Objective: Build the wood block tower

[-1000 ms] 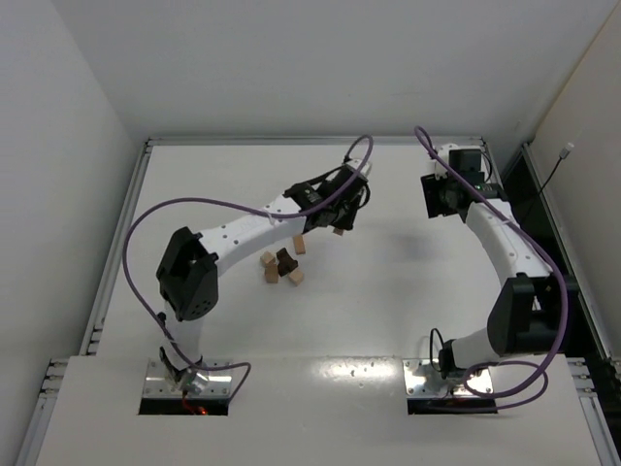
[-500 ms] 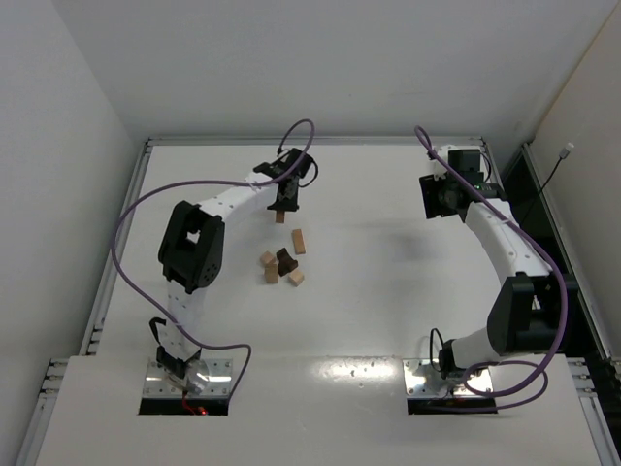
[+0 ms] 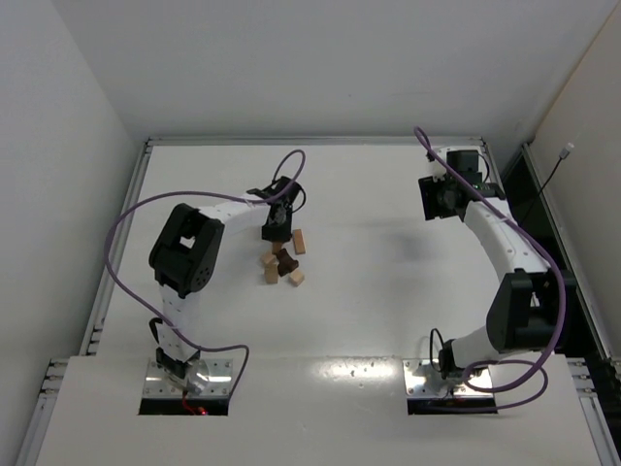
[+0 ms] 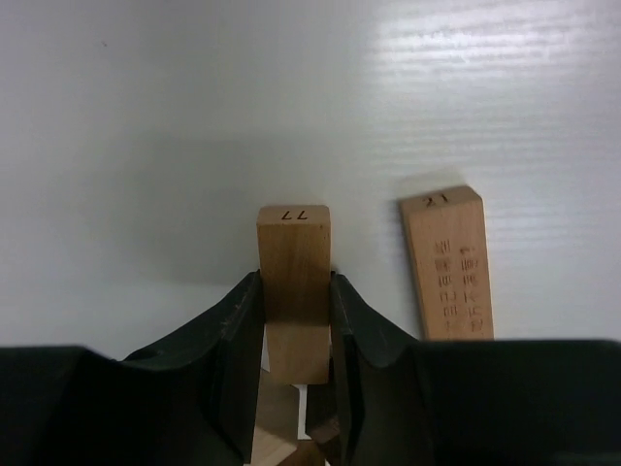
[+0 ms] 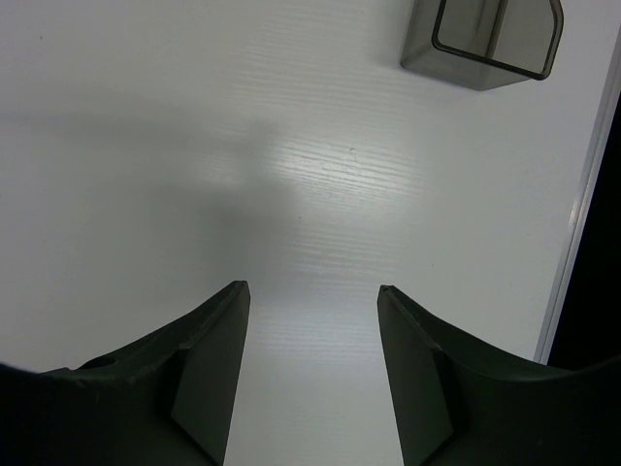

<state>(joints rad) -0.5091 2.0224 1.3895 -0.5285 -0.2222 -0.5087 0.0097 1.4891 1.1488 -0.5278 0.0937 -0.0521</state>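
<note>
We have the left pincer point(image 4: 294, 287) closed on a tan block point(image 4: 293, 254), gripping only its near end, so much of its length sticks out past the tips. No tower stands yet. In the top view the loose tan blocks point(image 3: 271, 275) and the dark brown piece point(image 3: 284, 260) lie scattered left of centre on the bench point(image 3: 388, 291), just below that pincer.

Our main worry is the short grip: any contact at the free end could swing the block between the jaws and set it down crooked. A second tan block point(image 4: 446, 264) lies flat just right of the held one in the left wrist view. We judge that a finger coming down there could nudge it or ride up on it. Lowering into the cluster could also scatter the pieces further.

The right pincer point(image 5: 312, 320) is about half open and holds nothing. It is at the upper right of the top view, well apart, with a grey container point(image 5: 482, 39) ahead of it.
</note>
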